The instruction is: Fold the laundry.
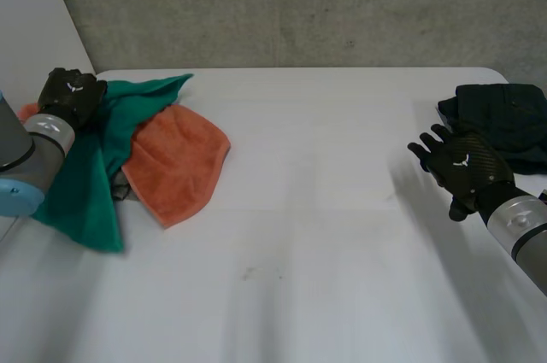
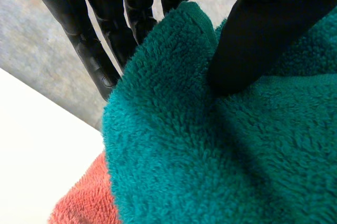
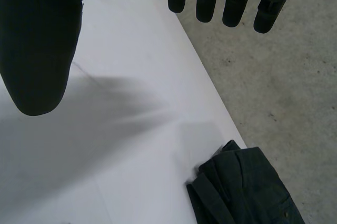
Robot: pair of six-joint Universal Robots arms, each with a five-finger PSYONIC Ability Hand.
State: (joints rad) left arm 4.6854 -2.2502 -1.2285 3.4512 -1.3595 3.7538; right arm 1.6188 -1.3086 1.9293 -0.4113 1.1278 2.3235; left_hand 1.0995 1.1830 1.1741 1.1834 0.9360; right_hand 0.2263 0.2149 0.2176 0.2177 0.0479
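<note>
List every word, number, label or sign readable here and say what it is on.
None: no readable words or numbers.
Left hand and right hand: a small white emblem on the back of each, no letters.
Green towel, orange towel, dark garment: no label or print shows.

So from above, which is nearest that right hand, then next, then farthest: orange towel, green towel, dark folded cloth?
1. Dark folded cloth, just beyond the right hand, at the right of the table.
2. Orange towel, across the table, left side.
3. Green towel, farther left still, partly over the orange one.
</note>
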